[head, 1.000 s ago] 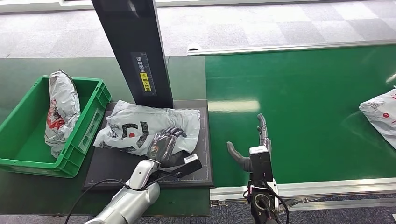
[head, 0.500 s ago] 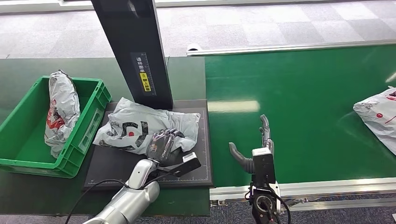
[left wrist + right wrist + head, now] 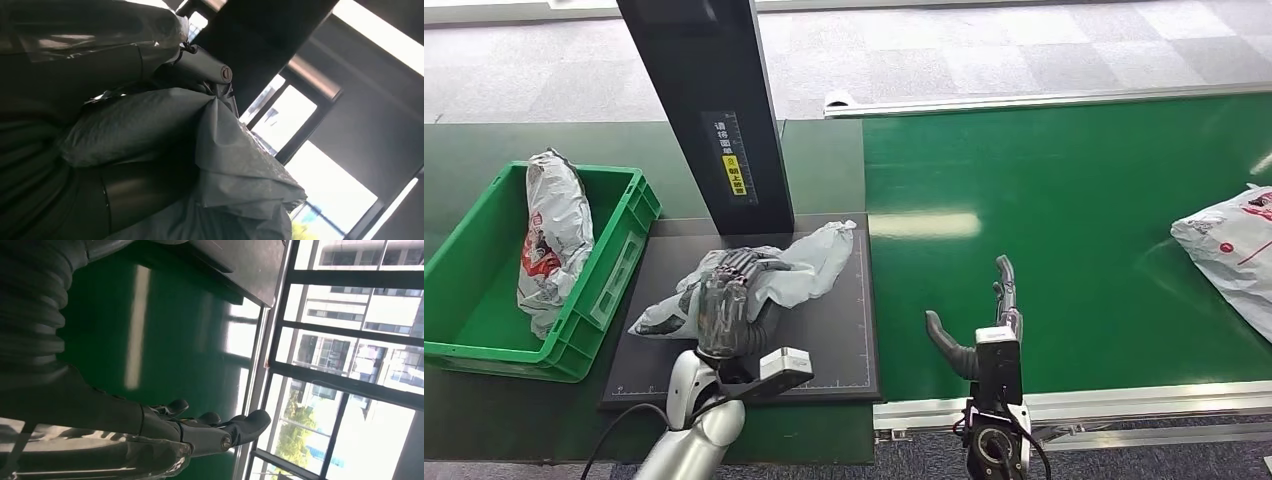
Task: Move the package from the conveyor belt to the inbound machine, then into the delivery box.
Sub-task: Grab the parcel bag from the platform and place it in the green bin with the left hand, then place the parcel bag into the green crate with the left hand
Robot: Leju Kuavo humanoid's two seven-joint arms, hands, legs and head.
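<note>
a: head view has the left hand clamped on the grey package, bunched up and lifted off the black scanner plate of the inbound machine. a second ago that package lay flat and spread across the plate with the hand just resting on top of it.

b: so the grasp has taken?

a: i'd judge yes. the near end is gathered in the fingers, and the far end trails back towards the machine's post, maybe touching the plate; i can't tell for sure. the left wrist view agrees: grey plastic wrapped tight against the hand.

b: and the right hand?

a: right hand hovers over the green conveyor belt, fingers apart, holding nothing. it has drifted a little to the right since before.

b: where does that leave the task?

a: belt-to-machine looks done for this one, and the carry to the green delivery box is starting. the box sits just beside the plate on the robot's left and already holds one bagged parcel leaning on its far wall.

b: anything else moving?

a: another package at the belt's right end has crept further into view, so the belt seems to be running. limp plastic could slip or snag on the box rim during the swing.
</note>
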